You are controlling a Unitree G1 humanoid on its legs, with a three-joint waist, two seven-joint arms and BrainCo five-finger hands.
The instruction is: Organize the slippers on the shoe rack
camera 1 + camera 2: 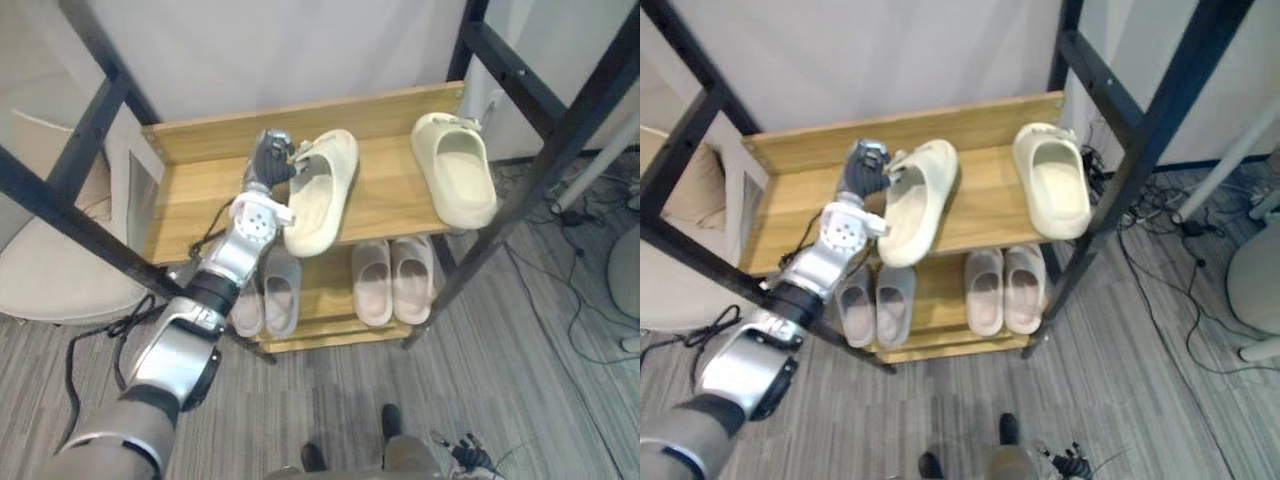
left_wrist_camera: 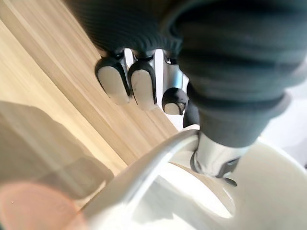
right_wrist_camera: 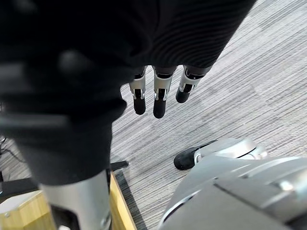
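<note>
Matt rubbery slippers [image 1: 322, 190], smooth light-wood shelf [image 1: 200, 195], black metal frame [image 1: 545, 150]

The top shelf [image 1: 195, 190] has bare wood on its left part, up to where the left hand [image 1: 268, 160] pinches the rim of the left slipper [image 1: 325, 190]. A second bare strip lies between that slipper and the right slipper [image 1: 455, 170] — a hand could pass there. A black left bar [image 1: 60, 210] and a black right bar [image 1: 540, 165] slant across the rack's two sides, so the open way in is the front. The lower shelf [image 1: 330, 300] is crowded — a grey pair [image 1: 266, 290] and a pale pair [image 1: 392, 280], with a thin gap between.
</note>
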